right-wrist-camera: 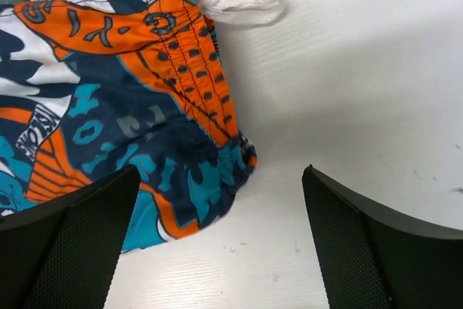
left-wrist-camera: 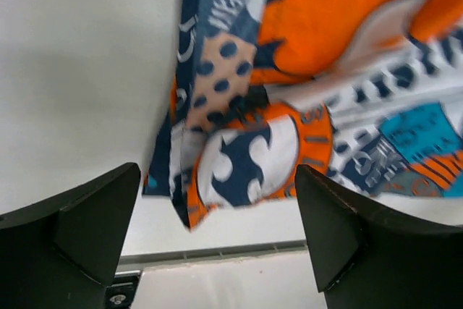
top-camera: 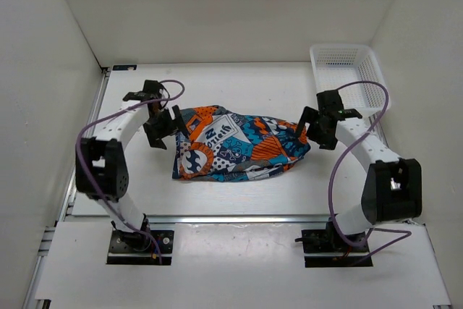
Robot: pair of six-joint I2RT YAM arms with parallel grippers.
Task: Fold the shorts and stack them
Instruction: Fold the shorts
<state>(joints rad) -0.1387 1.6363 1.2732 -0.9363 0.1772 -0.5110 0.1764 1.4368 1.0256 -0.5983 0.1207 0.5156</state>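
At far left, nothing held: a wide-open left gripper point(top-camera: 166, 129) poised at the left end of the shorts point(top-camera: 242, 146), close over the cloth without pinching it. Mid-desk point(top-camera: 217, 85), rumpled and stretched crosswise between the two arms, not yet folded flat. At right, jaws likewise spread and empty on the right gripper point(top-camera: 312, 127), just beside the other end of the cloth; farther right and back, a white basket point(top-camera: 347, 70), well apart from it. Looks like the approach before the first fold, with no stack begun. Next, probably, calls for lowering both grippers onto opposite ends, pinching fabric rather than desk, then lifting and flattening before doubling over, with some risk of catching only one layer. From above only: the whole layout, both arms and the basket. From the left wrist only: a layered hem corner point(left-wrist-camera: 181, 200) and a navy-and-white wave circle point(left-wrist-camera: 249, 161) between the fingers, with a metal rail point(left-wrist-camera: 217, 255) just beyond. From the right wrist only: the gathered orange waistband point(right-wrist-camera: 192, 70) and what seems a white drawstring point(right-wrist-camera: 242, 1) spilling past it, bare desk on the right.
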